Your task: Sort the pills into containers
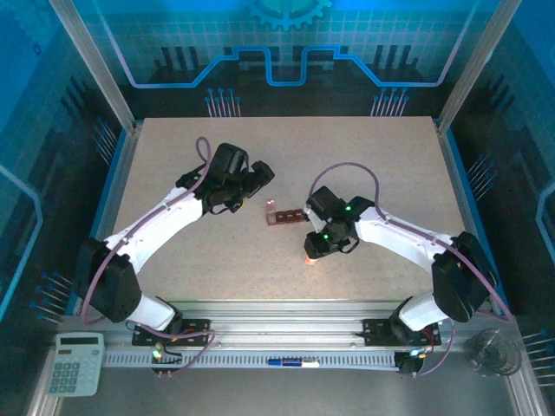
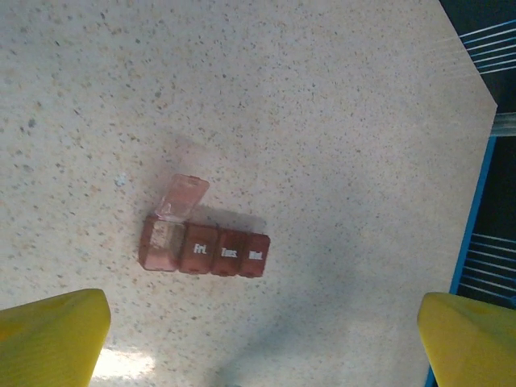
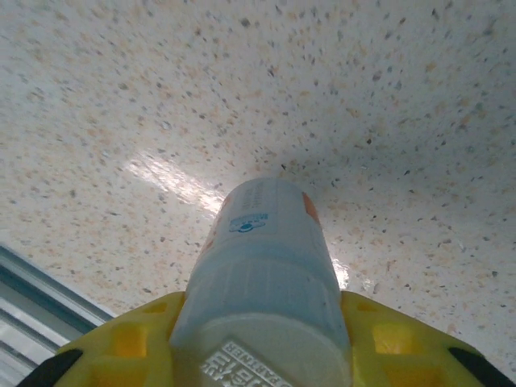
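The containers (image 1: 287,214) are a reddish-brown strip of four compartments lying mid-table; in the left wrist view the containers (image 2: 205,250) have the leftmost lid (image 2: 182,196) flipped up and the other three shut. My left gripper (image 1: 257,177) hovers just left of the strip, open, with its yellow fingers (image 2: 56,332) spread wide and nothing between them. My right gripper (image 1: 317,247) is shut on a white pill bottle (image 3: 266,266) with a ribbed cap, held close over the table in front of the strip. The pills are out of view.
A calculator (image 1: 74,362) lies on the near rail at the left, and a clear glass cup (image 1: 494,352) stands at the near right. The blue table edge (image 2: 476,210) runs to the right of the strip.
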`<action>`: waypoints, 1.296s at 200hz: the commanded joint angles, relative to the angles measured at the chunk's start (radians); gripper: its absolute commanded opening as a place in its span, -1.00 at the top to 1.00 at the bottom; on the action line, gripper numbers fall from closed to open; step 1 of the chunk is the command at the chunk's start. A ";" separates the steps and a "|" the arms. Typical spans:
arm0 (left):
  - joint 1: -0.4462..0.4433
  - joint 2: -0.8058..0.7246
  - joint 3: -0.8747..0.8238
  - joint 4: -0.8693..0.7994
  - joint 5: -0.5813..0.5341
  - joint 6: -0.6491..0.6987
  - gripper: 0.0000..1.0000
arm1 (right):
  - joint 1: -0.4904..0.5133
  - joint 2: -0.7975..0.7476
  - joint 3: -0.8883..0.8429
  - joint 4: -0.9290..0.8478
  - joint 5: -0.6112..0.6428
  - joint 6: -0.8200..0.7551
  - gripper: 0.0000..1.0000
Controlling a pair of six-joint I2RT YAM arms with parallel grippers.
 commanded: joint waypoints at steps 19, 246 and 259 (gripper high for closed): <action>0.002 -0.086 -0.080 0.161 -0.027 0.236 -0.98 | -0.021 -0.085 0.059 0.040 0.010 0.018 0.45; -0.072 0.018 -0.284 0.546 0.227 1.197 -0.78 | -0.380 0.040 0.440 -0.122 -0.393 -0.173 0.41; -0.090 0.012 -0.294 0.549 0.203 1.233 -0.75 | -0.380 0.049 0.444 -0.132 -0.411 -0.183 0.41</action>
